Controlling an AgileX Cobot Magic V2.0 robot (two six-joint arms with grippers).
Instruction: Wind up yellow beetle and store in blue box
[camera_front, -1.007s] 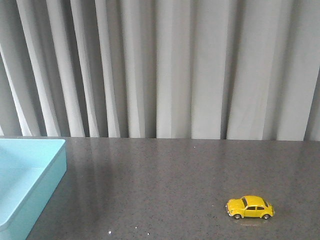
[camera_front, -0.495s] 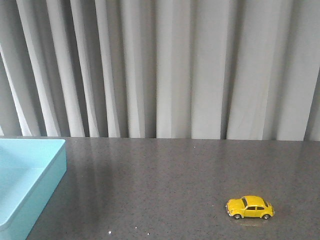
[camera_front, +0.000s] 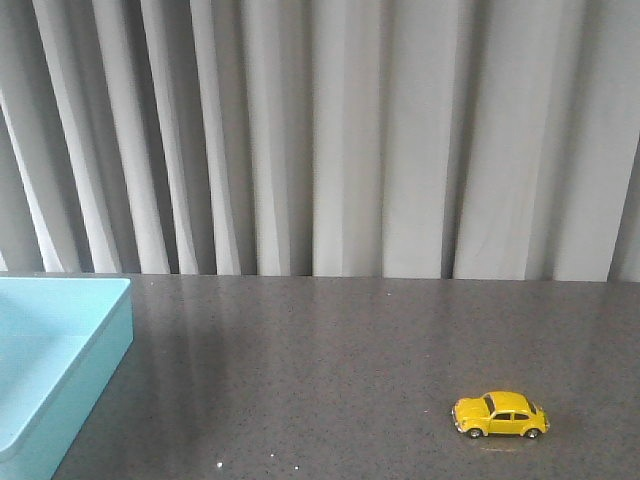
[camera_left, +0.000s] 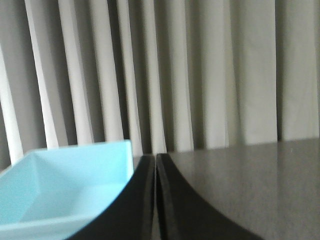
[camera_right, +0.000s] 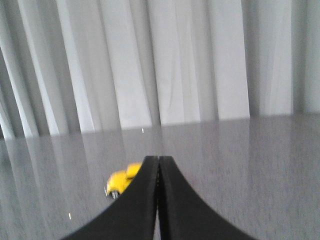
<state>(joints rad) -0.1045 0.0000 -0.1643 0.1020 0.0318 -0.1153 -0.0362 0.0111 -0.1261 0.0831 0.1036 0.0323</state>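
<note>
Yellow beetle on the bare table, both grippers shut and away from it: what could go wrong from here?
1. The yellow beetle stands on its wheels on the smooth table; a nudge may roll it away.
2. The right gripper is shut; it must open before descending, or it will knock the car.
3. The blue box lies far across the table, so a loose grip risks a drop.

A dark grey speckled tabletop (camera_front: 330, 350) with a faint sheen runs across the whole width of the front view. Along its far edge hangs a pale grey curtain (camera_front: 340, 130) in long vertical folds, filling the background from side to side.
</note>
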